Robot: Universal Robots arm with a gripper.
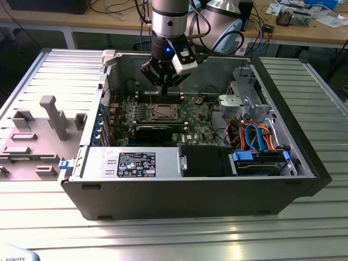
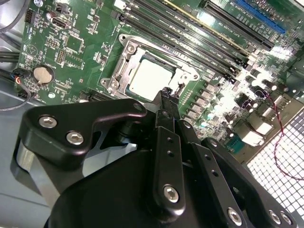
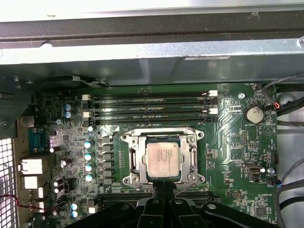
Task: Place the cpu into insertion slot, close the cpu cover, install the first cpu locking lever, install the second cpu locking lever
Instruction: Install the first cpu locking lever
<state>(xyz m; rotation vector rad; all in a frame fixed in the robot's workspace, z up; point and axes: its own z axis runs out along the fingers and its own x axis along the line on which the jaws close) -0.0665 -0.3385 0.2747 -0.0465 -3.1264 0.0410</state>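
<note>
cpu [image 3: 163,158] sits flat in the insertion slot [image 3: 133,158] mid-motherboard [image 3: 228,142], silver top up, square so no real long axis, edges parallel to the memory slots [image 3: 152,105]. cpu cover [image 3: 161,133] frames it, looks down. End effector [image 2: 169,93] just beside the socket's edge, fingertips pinched together, holding nothing visible.

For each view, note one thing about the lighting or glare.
Second wrist view: strong glare washes out the motherboard beside the cpu. First wrist view: even light, cpu top clear. Exterior view: overhead light streaks the ribbed table.
</note>
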